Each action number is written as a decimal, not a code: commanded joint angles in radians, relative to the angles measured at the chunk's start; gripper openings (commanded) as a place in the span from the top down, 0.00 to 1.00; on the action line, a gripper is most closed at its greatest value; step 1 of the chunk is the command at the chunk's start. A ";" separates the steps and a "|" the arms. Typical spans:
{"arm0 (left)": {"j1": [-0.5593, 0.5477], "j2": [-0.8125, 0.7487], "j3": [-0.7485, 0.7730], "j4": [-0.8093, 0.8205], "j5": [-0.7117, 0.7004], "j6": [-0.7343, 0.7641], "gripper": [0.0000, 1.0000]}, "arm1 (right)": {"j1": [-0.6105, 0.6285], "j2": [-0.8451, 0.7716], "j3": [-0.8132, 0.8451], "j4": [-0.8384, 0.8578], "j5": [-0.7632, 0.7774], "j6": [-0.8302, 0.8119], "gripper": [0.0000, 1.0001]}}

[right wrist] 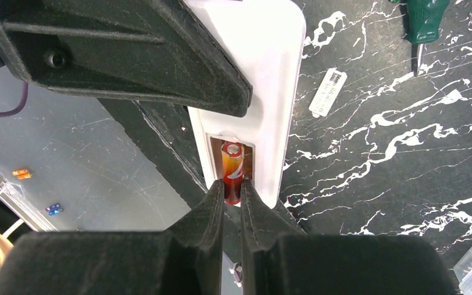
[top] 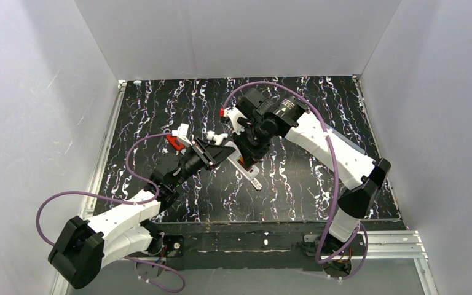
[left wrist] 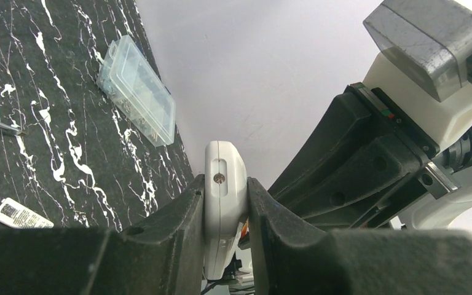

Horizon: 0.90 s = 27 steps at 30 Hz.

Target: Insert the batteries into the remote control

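Note:
The white remote control (left wrist: 224, 184) stands on edge, clamped between the fingers of my left gripper (left wrist: 225, 203), which is shut on it. In the top view the remote (top: 253, 177) sticks out toward the near side from where both grippers meet. My right gripper (right wrist: 232, 187) is shut on a red-orange battery (right wrist: 232, 169). The battery's far end is inside the recessed bay on the remote's back (right wrist: 270, 74). A left-gripper finger (right wrist: 129, 55) covers the remote's upper left part. No other battery shows on the table.
A clear plastic compartment box (left wrist: 136, 89) lies on the black marbled table by the right wall. A green-handled screwdriver (right wrist: 427, 18) and a small whitish cover plate (right wrist: 328, 92) lie on the table beyond the remote. White walls enclose the table.

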 commanded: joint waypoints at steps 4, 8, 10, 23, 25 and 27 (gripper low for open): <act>-0.001 -0.031 0.018 0.073 0.039 0.029 1.00 | -0.004 -0.046 0.007 -0.019 -0.029 0.009 0.89; -0.001 -0.029 0.019 0.072 0.039 0.033 1.00 | -0.005 -0.051 0.001 -0.026 -0.041 0.014 0.89; -0.001 -0.026 0.019 0.072 0.039 0.033 1.00 | -0.005 -0.052 0.000 -0.029 -0.042 0.013 0.89; -0.001 -0.030 0.022 0.072 0.017 0.025 1.00 | -0.005 -0.066 -0.059 -0.044 -0.111 0.019 0.88; -0.001 -0.032 0.023 0.072 0.018 0.025 1.00 | -0.004 -0.060 -0.061 -0.043 -0.109 0.019 0.88; -0.001 -0.033 0.025 0.072 0.020 0.023 1.00 | -0.002 -0.052 -0.055 -0.044 -0.105 0.021 0.88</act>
